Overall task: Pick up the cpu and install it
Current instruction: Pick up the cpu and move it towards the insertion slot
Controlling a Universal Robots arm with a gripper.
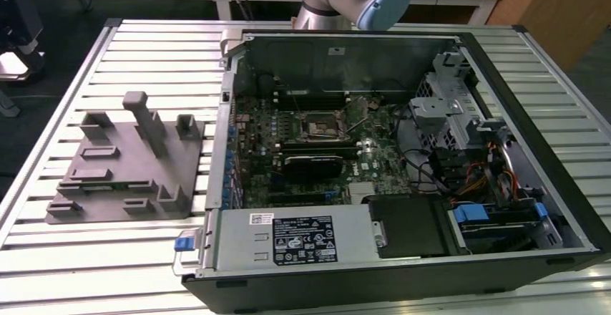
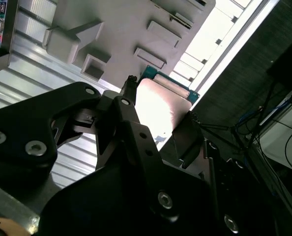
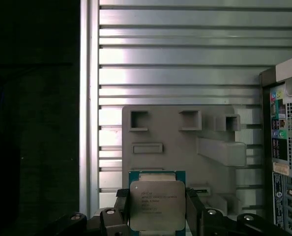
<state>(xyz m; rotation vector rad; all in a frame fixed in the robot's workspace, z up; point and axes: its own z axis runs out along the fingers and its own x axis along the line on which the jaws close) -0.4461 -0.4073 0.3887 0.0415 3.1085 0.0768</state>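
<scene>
On ribbed silver metal surface (image 1: 143, 57), open black computer case (image 1: 334, 61) at the exterior view's right of moulded grey plastic fixture (image 1: 114, 186). Pinched by opposite edges in black end effector (image 3: 157, 219), small square silver-topped cpu (image 3: 157, 201), aloft above fixture.

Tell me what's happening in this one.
The arm's gripper is shut on the cpu, holding it by its edges, clear of the grey fixture on the slatted table. The open computer case stands beside the fixture; the cpu is not yet at the motherboard socket.
</scene>
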